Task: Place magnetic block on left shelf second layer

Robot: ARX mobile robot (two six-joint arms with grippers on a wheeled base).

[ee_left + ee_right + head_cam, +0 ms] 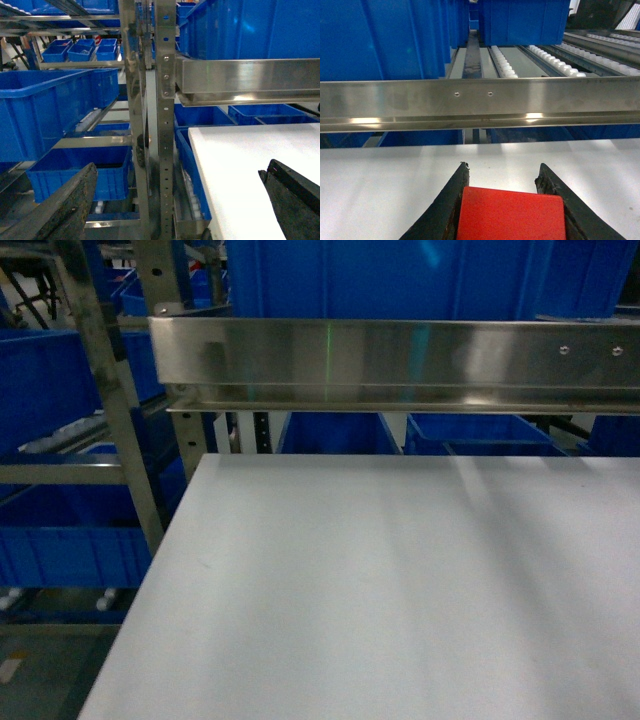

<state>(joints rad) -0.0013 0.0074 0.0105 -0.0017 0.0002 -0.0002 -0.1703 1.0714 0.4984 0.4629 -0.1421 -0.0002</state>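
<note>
The magnetic block (pixel 512 216) is a red, flat-faced cube held between the two black fingers of my right gripper (pixel 502 170), which is shut on it above the white table (pixel 385 185). Neither the block nor either gripper shows in the head view. My left gripper (pixel 175 200) is open and holds nothing, with one finger (pixel 65 205) low on the left and the other at the right edge over the table corner. The left shelf (pixel 95 141) is a steel rack with several levels of blue bins; its frame (pixel 115 390) stands left of the table.
A long steel rail (pixel 400 365) crosses just beyond the table's far edge, with blue bins (pixel 380 280) above it and more below. A perforated steel upright (pixel 165 125) stands between the left shelf and the table. Roller tracks (pixel 555 62) lie behind the rail.
</note>
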